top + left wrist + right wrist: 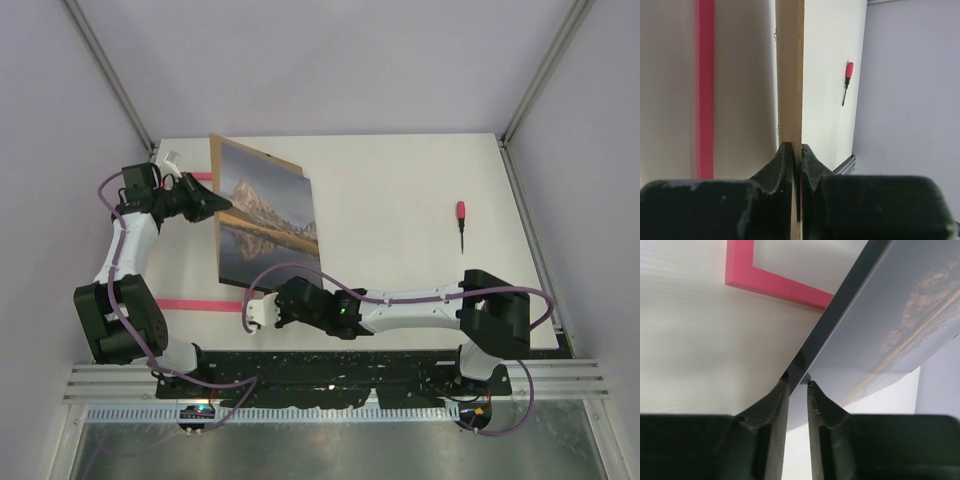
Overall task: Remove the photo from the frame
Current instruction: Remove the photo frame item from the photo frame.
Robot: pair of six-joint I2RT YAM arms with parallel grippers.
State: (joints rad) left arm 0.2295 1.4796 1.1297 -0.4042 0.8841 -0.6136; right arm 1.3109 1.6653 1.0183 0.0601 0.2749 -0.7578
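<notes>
The photo (265, 215), a mountain mirrored in a lake, stands tilted up off the table on its brown backing board (258, 151). My left gripper (210, 205) is shut on the board's left edge, which shows edge-on in the left wrist view (790, 75) between the closed jaws of that gripper (796, 146). My right gripper (252, 310) is at the photo's near lower corner. In the right wrist view its jaws (796, 382) are open at the photo's (890, 315) corner. The pink frame (185, 303) lies flat on the table below, and also shows in both wrist views (775, 282) (705, 85).
A red-handled screwdriver (461, 222) lies at the right of the table, also seen in the left wrist view (847, 80). Pale walls and metal posts enclose the white table (400, 200).
</notes>
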